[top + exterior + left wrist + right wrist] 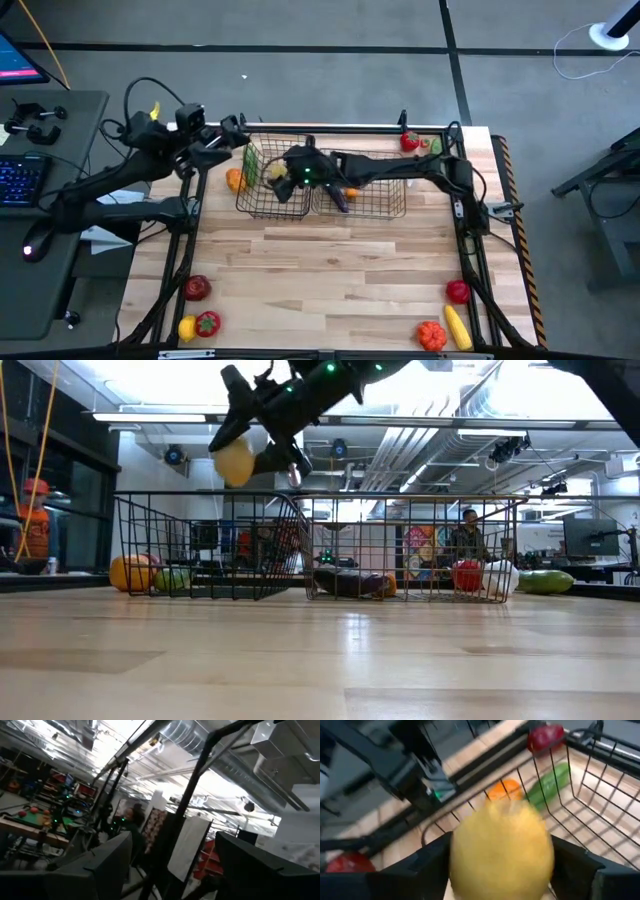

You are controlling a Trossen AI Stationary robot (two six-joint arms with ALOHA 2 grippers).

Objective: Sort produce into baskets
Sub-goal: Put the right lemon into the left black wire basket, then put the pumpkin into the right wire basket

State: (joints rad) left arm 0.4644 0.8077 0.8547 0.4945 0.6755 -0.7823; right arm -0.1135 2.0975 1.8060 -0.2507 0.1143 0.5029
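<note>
My right gripper (280, 172) reaches from the table's right over the narrower wire basket (262, 195) and is opening around a yellow lemon-like fruit (234, 462). The fruit is above the basket's rim. An orange fruit (130, 572) and a green piece (172, 578) lie at that basket's left end. The wider basket (372, 200) stands beside it on the right and holds a purple eggplant (350, 582) and an orange piece. My left gripper (235, 135) is open and empty at the far left, raised and pointing toward the room. My right gripper has the yellow fruit between its two fingers (572, 865). The fingers slant downward, coming from the table's right. The fruit is lifted clear, above the narrower basket (600, 795).
Loose produce lies on the table: a red tomato (197, 288), a yellow piece (187, 327) and a red piece (208, 323) near left; a red piece (458, 291), yellow corn (458, 325) and an orange piece (431, 335) near right; red (410, 142) and green (430, 145) pieces far right.
</note>
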